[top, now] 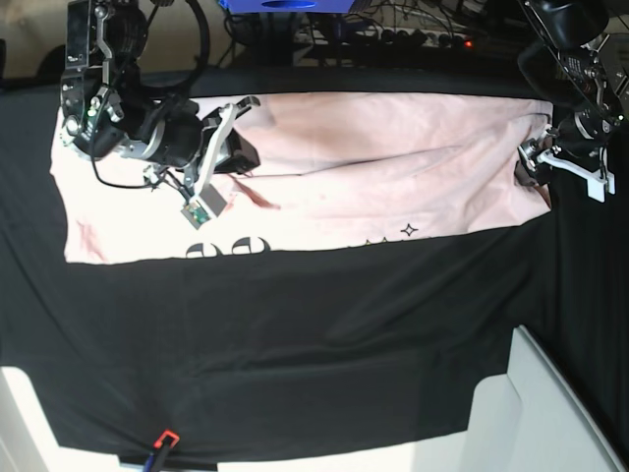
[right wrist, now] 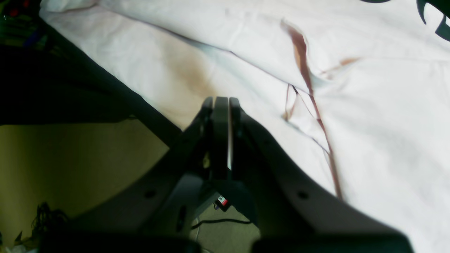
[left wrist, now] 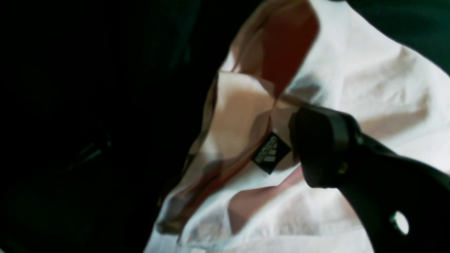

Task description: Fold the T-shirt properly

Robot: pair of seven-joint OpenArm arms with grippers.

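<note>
Black-clothed bench (top: 295, 344) carrying T-shirt (top: 393, 177) spread as long band between both hands, mid-fold: left hand (top: 539, 165) spread wide, empty, just off collar label (left wrist: 270, 153); right hand (right wrist: 221, 105) clamped shut, empty, over opposite end; next probably regrasp ends, fold inward.

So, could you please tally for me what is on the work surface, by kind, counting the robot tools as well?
T-shirt, pale pink, lying flat: 1
Black table cloth: 1
Robot tools: 2 (left tool at one end of the shirt, right tool shut above the fabric)
Small red and black object at the cloth's near edge: 1
Total: 5
</note>
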